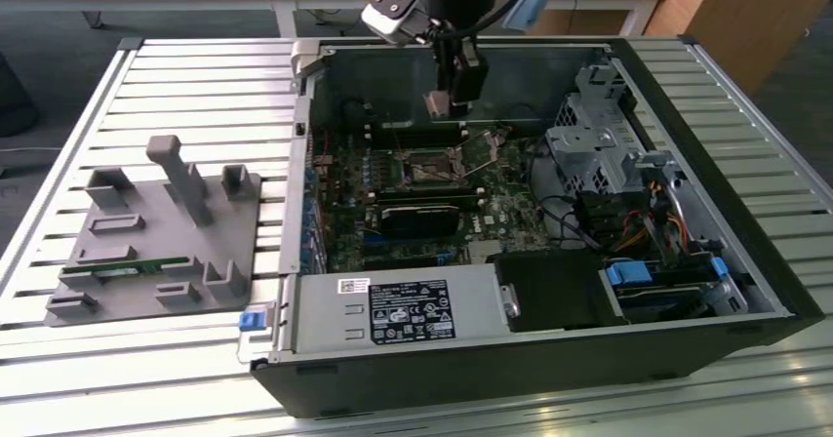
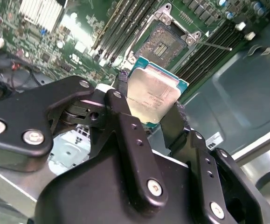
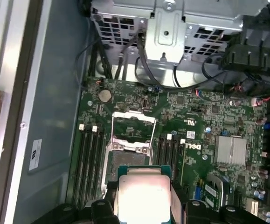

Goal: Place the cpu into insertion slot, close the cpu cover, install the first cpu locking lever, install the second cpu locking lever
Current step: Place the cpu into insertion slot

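My gripper (image 1: 447, 105) hangs inside the open computer case, above the green board and a little behind the insertion slot (image 1: 430, 169). It is shut on the cpu (image 2: 153, 95), holding the small silver-topped square by two opposite edges between the black fingers (image 2: 121, 93). In both wrist views the chip's metal top faces the camera, with the gripper (image 3: 143, 205) around the cpu (image 3: 141, 193). Past it lies the insertion slot (image 2: 164, 42), dark-centred, silver-rimmed and uncovered. The cpu cover (image 3: 134, 115) stands swung open as a thin silver frame beyond the insertion slot (image 3: 125, 151). A thin lever rod (image 2: 214, 45) sticks out beside the socket.
Black memory slots (image 3: 88, 158) flank the socket. A metal drive cage (image 1: 592, 154) with cables is at the exterior view's right, and a power supply (image 1: 390, 310) is at the case front. A grey fixture plate (image 1: 156, 232) holding a green module (image 1: 124, 266) lies on the slatted table.
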Robot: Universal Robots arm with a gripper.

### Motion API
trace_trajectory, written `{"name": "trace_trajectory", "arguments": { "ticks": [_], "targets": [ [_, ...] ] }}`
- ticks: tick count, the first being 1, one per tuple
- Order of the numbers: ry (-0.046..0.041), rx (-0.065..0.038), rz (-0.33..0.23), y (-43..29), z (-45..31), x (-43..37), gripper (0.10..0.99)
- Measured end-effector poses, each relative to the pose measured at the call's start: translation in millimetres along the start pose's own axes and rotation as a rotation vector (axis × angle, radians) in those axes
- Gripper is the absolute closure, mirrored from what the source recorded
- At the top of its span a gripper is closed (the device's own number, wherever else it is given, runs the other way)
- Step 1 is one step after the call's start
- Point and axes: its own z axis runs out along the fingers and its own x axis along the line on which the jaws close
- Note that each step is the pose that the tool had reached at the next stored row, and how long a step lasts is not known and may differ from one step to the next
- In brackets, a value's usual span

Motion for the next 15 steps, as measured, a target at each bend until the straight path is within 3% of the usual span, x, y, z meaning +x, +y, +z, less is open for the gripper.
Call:
{"name": "trace_trajectory", "arguments": {
  "ticks": [5, 15],
  "targets": [
    [-0.0054, -0.001, 0.049, -0.7, 5.5, -0.1, 0.553],
    [-0.0055, 0.003, 0.052, -1.6, 15.8, -0.2, 0.553]
  ]
}}
